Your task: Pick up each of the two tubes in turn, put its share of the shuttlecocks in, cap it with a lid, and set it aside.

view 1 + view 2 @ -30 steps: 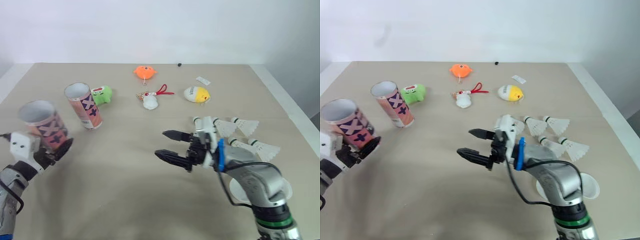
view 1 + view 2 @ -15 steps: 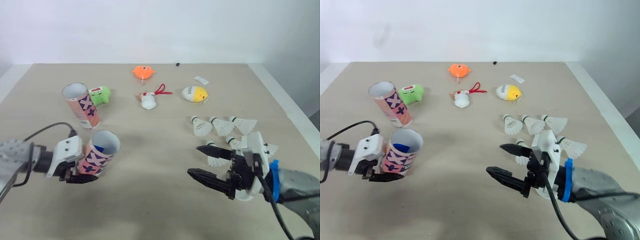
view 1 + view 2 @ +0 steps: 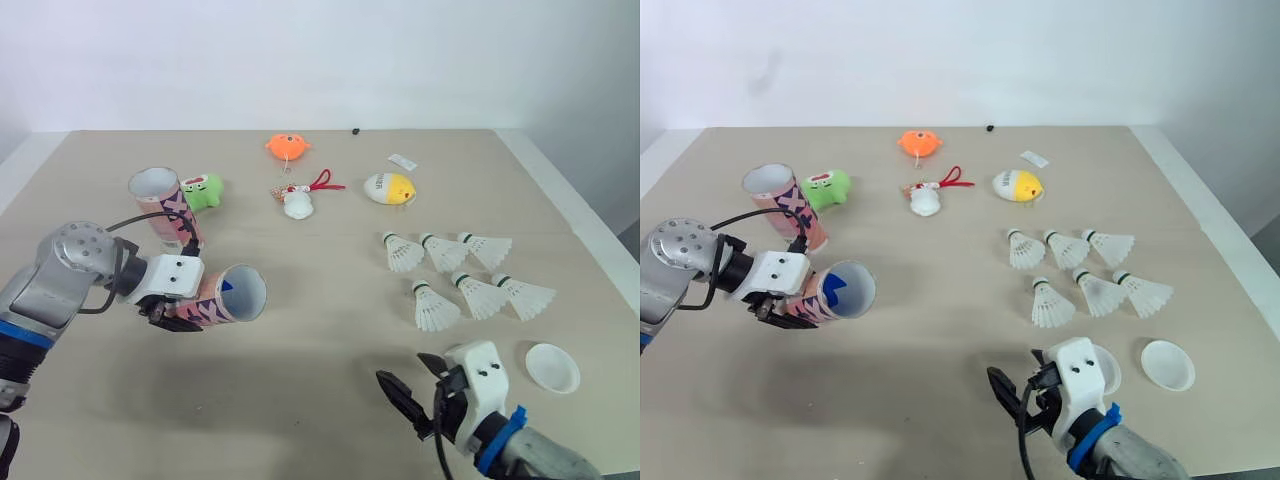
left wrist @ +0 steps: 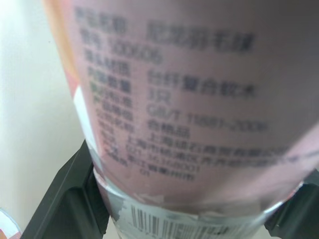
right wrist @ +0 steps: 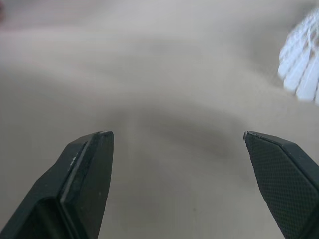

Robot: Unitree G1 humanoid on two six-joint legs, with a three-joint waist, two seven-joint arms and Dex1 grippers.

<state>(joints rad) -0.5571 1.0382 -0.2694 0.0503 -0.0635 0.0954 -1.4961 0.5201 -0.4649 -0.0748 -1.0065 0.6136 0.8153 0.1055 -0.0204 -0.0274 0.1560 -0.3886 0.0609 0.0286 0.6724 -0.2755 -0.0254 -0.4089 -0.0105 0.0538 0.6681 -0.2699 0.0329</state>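
Held tube (image 3: 215, 303) — blue shape inside, unidentifiable.

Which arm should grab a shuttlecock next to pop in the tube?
The right one. The right pincer is open and empty, on the same side as the shuttlecocks. The left pincer is busy: it is shut on the tilted tube.

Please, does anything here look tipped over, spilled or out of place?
Nothing is spilled or damaged. The held tube lies almost on its side, but only because the left gripper clamps it that way, open mouth turned to the right, where six shuttlecocks lie in two rows. The second tube stands on the table.
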